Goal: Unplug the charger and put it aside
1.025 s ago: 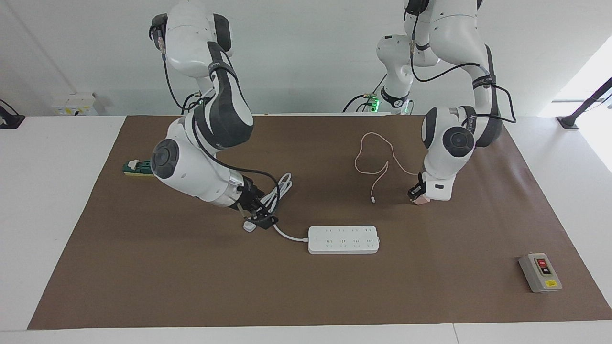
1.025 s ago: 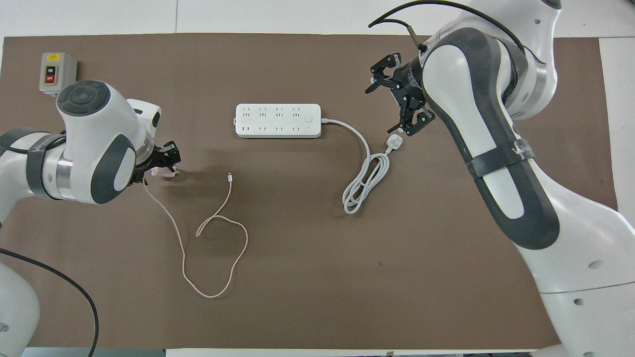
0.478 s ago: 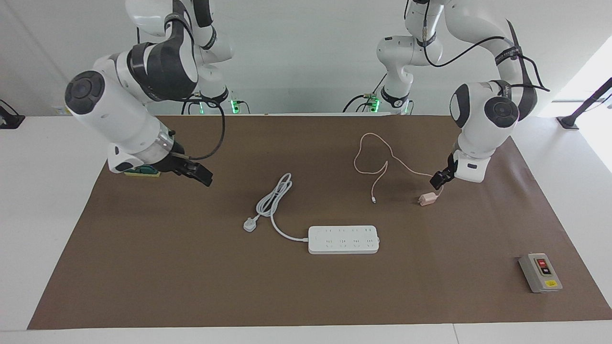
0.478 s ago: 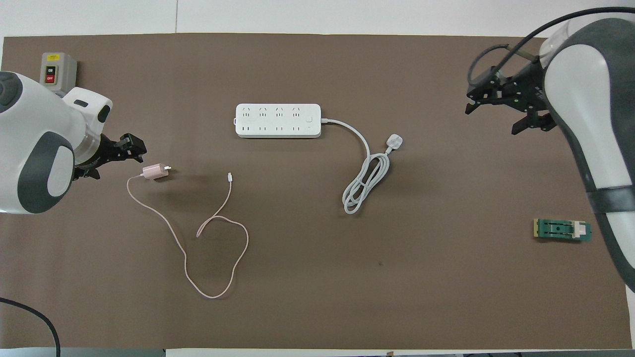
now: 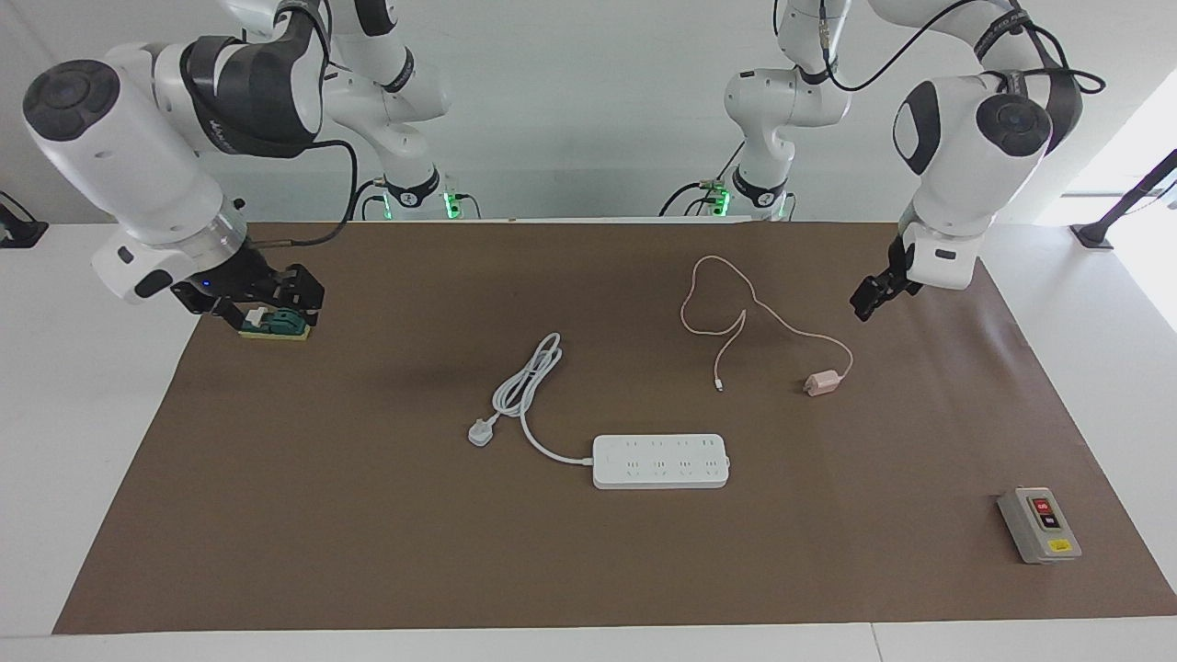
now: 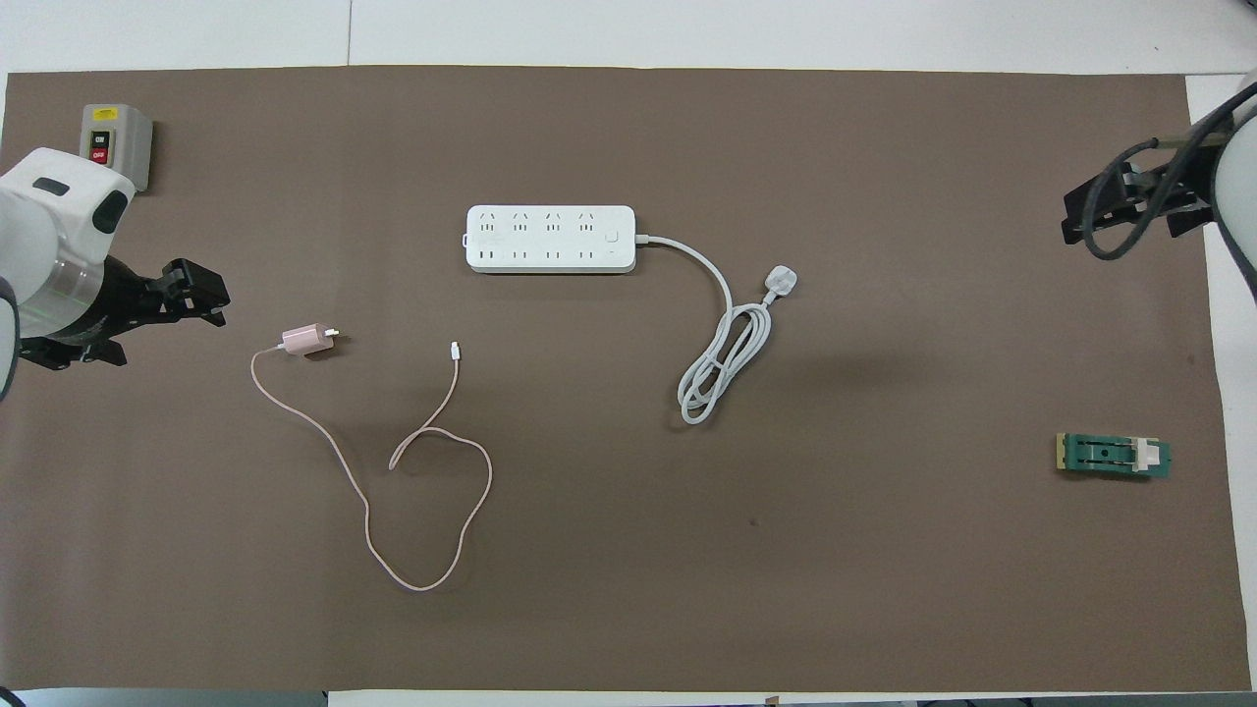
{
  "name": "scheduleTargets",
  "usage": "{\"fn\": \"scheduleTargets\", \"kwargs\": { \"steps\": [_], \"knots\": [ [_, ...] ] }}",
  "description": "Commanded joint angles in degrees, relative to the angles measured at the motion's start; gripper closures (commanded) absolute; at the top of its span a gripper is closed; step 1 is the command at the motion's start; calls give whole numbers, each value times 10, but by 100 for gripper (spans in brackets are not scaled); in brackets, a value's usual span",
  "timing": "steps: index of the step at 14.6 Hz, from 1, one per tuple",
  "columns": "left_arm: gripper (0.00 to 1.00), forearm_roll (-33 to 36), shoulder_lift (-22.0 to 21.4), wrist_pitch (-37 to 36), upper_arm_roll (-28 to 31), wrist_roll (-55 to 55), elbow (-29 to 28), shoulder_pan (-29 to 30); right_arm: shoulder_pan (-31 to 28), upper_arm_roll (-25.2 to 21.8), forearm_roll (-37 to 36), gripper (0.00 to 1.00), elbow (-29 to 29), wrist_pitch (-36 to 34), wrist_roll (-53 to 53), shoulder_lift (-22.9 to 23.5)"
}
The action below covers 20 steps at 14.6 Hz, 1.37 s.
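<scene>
The only lettering sits on the grey switch box [image 6: 115, 144], at about ten o'clock on the brown mat [image 6: 628, 589] in the overhead view. Its black button and its red button [image 6: 99, 155] below each carry a short white word — possibly ON and OFF, though too small to read surely. A yellow label [image 6: 104, 115] above them shows print that cannot be made out.

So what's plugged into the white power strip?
Nothing. The power strip has empty sockets on top; the pink charger lies apart on the mat. What's under the strip can't be seen.
</scene>
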Motion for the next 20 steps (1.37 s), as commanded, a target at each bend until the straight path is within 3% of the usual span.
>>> {"fn": "scheduleTargets", "kwargs": {
  "steps": [1,3,8,13,15,20],
  "knots": [
    [0,6,-33,-41,-1,36,1,0,-5,6,-42,0,-60,5,-39,-61],
    [0,1,-58,-52,1,74,-3,2,-31,18,-44,0,-108,11,-40,-107],
    [0,-42,-58,-39,2,106,8,7,-121,96,-43,0,-204,21,-40,-193],
    [0,-41,-36,-71,0,162,52,9,-127,100,-37,0,-200,33,-22,-192],
    [0,-41,-12,-107,-35,163,82,59,-126,103,-39,0,-202,37,-22,-193],
    [0,-43,4,-78,-46,163,79,56,-124,103,-41,0,-201,45,-24,-193]
  ]
}}
